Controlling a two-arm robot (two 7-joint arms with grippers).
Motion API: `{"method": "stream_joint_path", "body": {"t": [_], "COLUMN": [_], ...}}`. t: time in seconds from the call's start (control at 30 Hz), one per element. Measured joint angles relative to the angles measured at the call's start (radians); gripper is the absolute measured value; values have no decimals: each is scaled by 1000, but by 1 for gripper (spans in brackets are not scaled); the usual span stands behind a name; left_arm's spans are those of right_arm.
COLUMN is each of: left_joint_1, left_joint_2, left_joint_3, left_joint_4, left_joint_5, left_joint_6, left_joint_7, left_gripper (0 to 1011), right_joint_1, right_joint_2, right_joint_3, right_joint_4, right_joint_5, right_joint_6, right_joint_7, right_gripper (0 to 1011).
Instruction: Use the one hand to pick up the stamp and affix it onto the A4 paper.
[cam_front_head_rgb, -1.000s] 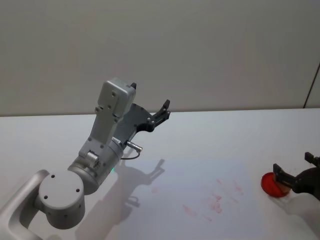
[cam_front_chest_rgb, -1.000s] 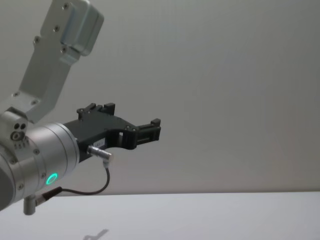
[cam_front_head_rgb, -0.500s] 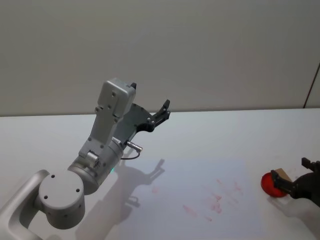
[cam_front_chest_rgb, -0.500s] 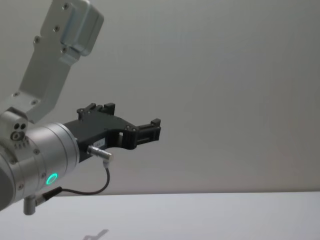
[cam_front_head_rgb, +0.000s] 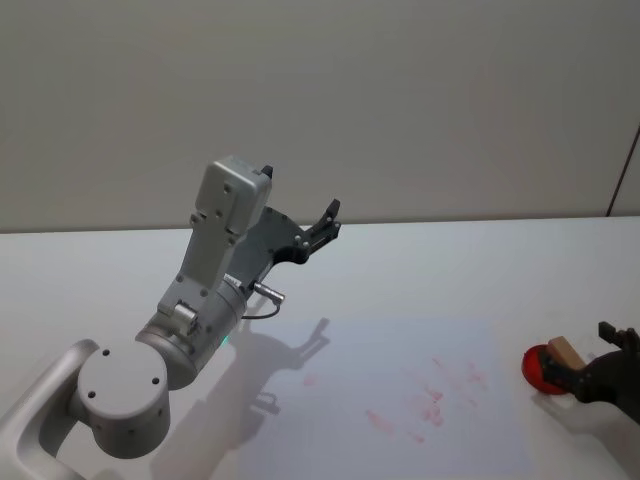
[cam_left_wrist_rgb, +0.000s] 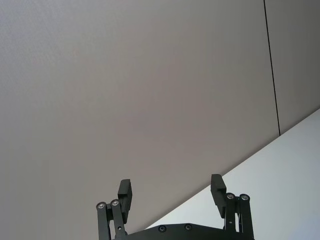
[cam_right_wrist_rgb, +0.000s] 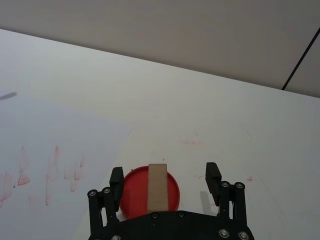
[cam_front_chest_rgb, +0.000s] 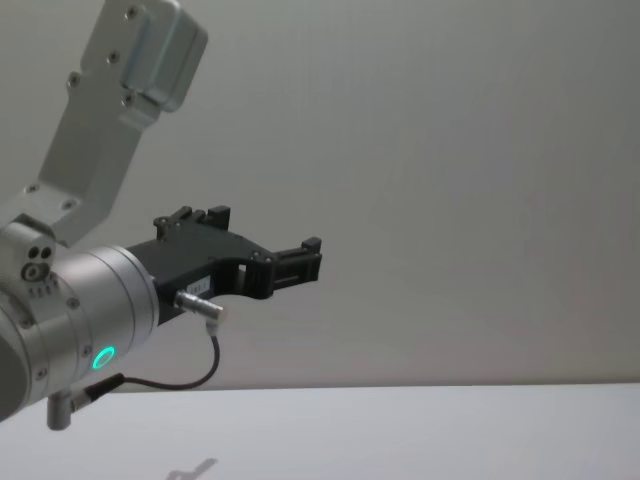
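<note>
The stamp (cam_right_wrist_rgb: 157, 186), a light-tan wooden block, rests on a round red ink pad (cam_right_wrist_rgb: 134, 196) at the table's right side. My right gripper (cam_right_wrist_rgb: 165, 176) is open, with its fingers on either side of the stamp and apart from it. From the head camera the stamp (cam_front_head_rgb: 564, 352) shows on the pad (cam_front_head_rgb: 538, 368) just ahead of the right gripper (cam_front_head_rgb: 588, 360). The A4 paper (cam_front_head_rgb: 400, 370), marked with red prints, lies to the pad's left. My left gripper (cam_front_head_rgb: 325, 222) is open and raised high over the table's left half, holding nothing.
The left arm's grey links (cam_front_head_rgb: 215, 270) rise over the table's left part and cast a shadow on the paper's left edge. A plain wall (cam_front_head_rgb: 400, 100) stands behind the white table (cam_front_head_rgb: 450, 270). In the chest view the left gripper (cam_front_chest_rgb: 300, 258) points right.
The right gripper has come down a little toward the table, and the tan stamp now shows on the red pad. The left arm has not moved.
</note>
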Motion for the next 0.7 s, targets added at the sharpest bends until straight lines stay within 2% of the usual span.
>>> {"method": "stream_joint_path", "body": {"t": [0.7], "left_joint_1": [0], "left_joint_2": [0], "left_joint_3": [0], "left_joint_4": [0], "left_joint_5": [0], "left_joint_6": [0], "left_joint_7": [0], "left_gripper": [1001], "right_joint_1": [12], "right_joint_2": [-30], "right_joint_3": [-19], "right_joint_4": [27], "right_joint_5": [-29], "right_joint_6": [-2], "right_joint_7": [-9], "right_gripper": [1001]}}
